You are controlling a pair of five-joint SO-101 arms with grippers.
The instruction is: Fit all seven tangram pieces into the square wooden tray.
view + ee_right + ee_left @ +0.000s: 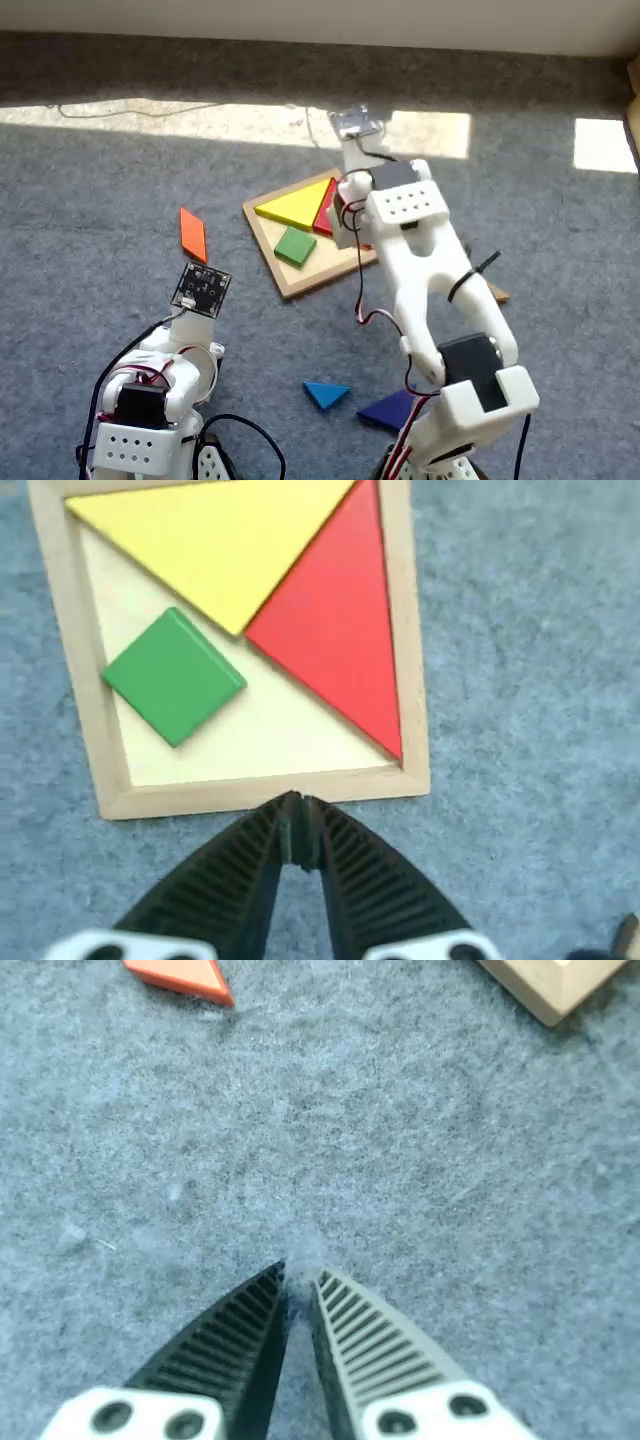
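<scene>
High view shows the orange parallelogram (pixel 193 235) lying lengthwise away from the arms; left gripper (pixel 301 1275) and right gripper (pixel 300 805) sit clenched, empty.

Just ahead of the right pincer (pixel 300 815), the tray (pixel 411 630) is bare wood, smooth and matt. The green square (pixel 174 675) in it has smooth matt paint. The carpet (pixel 520 680) under the pincer is rough cloth. Its fingers (pixel 230 875) are ribbed matt plastic.
</scene>
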